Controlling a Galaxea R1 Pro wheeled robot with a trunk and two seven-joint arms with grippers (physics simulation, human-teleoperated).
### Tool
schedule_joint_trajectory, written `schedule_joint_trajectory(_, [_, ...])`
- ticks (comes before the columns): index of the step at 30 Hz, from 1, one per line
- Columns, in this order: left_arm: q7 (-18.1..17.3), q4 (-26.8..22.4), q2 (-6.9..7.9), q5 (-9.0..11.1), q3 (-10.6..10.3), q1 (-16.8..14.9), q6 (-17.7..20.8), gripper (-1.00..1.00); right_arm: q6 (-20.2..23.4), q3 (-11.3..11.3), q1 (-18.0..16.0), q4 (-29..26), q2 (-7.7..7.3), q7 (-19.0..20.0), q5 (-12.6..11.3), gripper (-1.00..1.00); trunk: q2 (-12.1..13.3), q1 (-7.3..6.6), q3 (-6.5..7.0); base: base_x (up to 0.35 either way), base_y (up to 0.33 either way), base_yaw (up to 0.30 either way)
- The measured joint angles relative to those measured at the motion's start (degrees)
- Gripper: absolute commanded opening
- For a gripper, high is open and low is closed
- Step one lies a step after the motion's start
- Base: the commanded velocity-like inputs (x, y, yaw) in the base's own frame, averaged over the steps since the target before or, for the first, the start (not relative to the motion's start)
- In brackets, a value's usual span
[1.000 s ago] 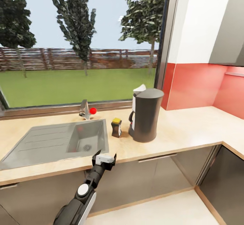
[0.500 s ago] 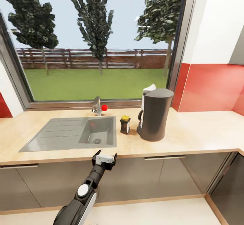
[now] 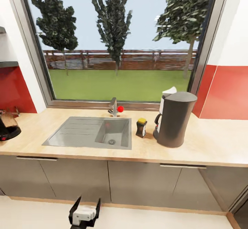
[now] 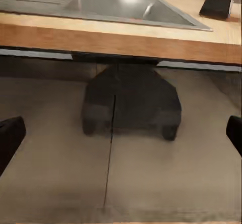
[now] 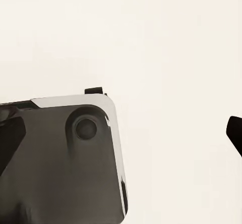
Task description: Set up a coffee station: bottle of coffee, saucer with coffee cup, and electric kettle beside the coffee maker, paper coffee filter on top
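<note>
The dark coffee maker (image 3: 175,120) stands on the wooden countertop (image 3: 206,146) right of the sink, with a white paper filter (image 3: 169,91) sticking up behind its top. Just left of it sits the small coffee bottle (image 3: 141,128) with a yellow lid. At the far left edge of the counter I see part of the dark electric kettle (image 3: 7,128). My left gripper (image 3: 84,209) hangs low in front of the cabinets, open and empty. In the left wrist view the left gripper (image 4: 121,135) faces the cabinet fronts. My right gripper (image 5: 121,133) is open over the pale floor.
A steel sink (image 3: 93,132) with a faucet (image 3: 114,107) lies mid-counter under the big window. Grey cabinet doors (image 3: 134,182) run below. Red backsplash (image 3: 225,93) flanks the window. The robot's dark base (image 5: 60,158) shows below the right gripper.
The whole view has swung left and pulled back, bringing the kettle into view at the left. My left gripper now sits much lower in the picture, below the counter edge.
</note>
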Motion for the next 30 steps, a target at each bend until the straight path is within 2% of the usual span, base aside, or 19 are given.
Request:
schedule_joint_trajectory(1, [-0.04, 0.55, 0.16, -0.15, 0.99, 0.76, 0.08, 1.0, 0.0, 0.0, 0.0, 0.0, 0.0, 0.0, 0.0, 1.0, 0.0, 0.0, 0.01, 0.0, 0.0, 0.137])
schedule_joint_trajectory(3, [-0.07, 7.31, 1.81, -0.29, 4.86, 2.86, 0.27, 1.0, 0.0, -0.01, 0.0, 0.0, 0.0, 0.0, 0.0, 1.0, 0.0, 0.0, 0.0, 0.0, 0.0, 0.063])
schedule_joint_trajectory(5, [0.09, 12.73, 2.87, -0.35, 6.59, 3.15, 0.34, 1.0, 0.0, -0.01, 0.0, 0.0, -0.01, 0.01, 0.0, 1.0, 0.0, 0.0, 0.0, 0.0, 0.0, 0.027])
schedule_joint_trajectory(6, [0.65, 18.98, 3.97, -0.27, 8.42, 3.19, 0.43, 1.0, 0.0, 0.0, 0.01, -0.01, -0.01, 0.02, 0.0, 1.0, 0.0, 0.0, 0.0, 0.0, 0.0, 0.012])
schedule_joint_trajectory(9, [2.12, 33.84, 5.88, -0.3, 12.64, 3.08, 0.94, 1.0, 0.0, 0.0, 0.01, -0.06, -0.01, 0.07, 0.0, 1.0, 0.01, 0.0, 0.0, 0.0, 0.0, 0.005])
schedule_joint_trajectory(11, [2.51, 40.19, 6.34, -0.35, 13.64, 2.95, 1.22, 1.0, 0.0, 0.0, 0.01, -0.08, -0.01, 0.13, 0.0, 1.0, 0.0, 0.0, 0.0, 0.0, 0.0, 0.001])
schedule_joint_trajectory(13, [2.79, 43.52, 6.57, -0.39, 14.07, 2.99, 2.0, 1.0, 0.0, 0.01, 0.01, -0.1, 0.05, 0.19, 0.0, 1.0, 0.0, 0.0, 0.01, 0.0, 0.0, 0.0])
schedule_joint_trajectory(15, [2.91, 44.66, 6.76, -0.44, 14.14, 3.08, 5.21, 1.0, 0.0, 0.06, 0.01, -0.05, 0.11, 0.23, 0.0, 1.0, 0.0, 0.0, 0.01, 0.0, 0.0, 0.0])
schedule_joint_trajectory(19, [3.02, 45.28, 8.23, -0.47, 14.21, 3.06, 17.58, 1.0, 0.0, 0.08, 0.01, -0.02, 0.16, 0.28, 0.0, 1.0, 0.01, 0.0, 0.01, 0.0, 0.0, 0.0])
schedule_joint_trajectory(21, [3.03, 45.33, 9.03, -0.5, 14.21, 3.0, 22.52, 1.0, 0.0, 0.06, 0.01, -0.02, 0.17, 0.21, -0.05, 1.0, 0.01, 0.0, 0.01, 0.0, 0.0, 0.0])
schedule_joint_trajectory(25, [3.03, 45.45, 9.61, -0.52, 14.16, 2.94, 26.17, 1.0, 0.09, -0.07, 0.01, -0.01, 0.17, 0.21, -0.15, 1.0, 0.01, 0.0, 0.01, 0.0, 0.0, 0.0])
schedule_joint_trajectory(30, [3.19, 45.49, 9.56, -0.38, 14.26, 2.97, 26.08, 1.0, 0.09, 0.04, 0.01, 0.13, 0.17, 0.33, -0.08, 1.0, 0.01, 0.0, 0.01, 0.0, 0.0, 0.007])
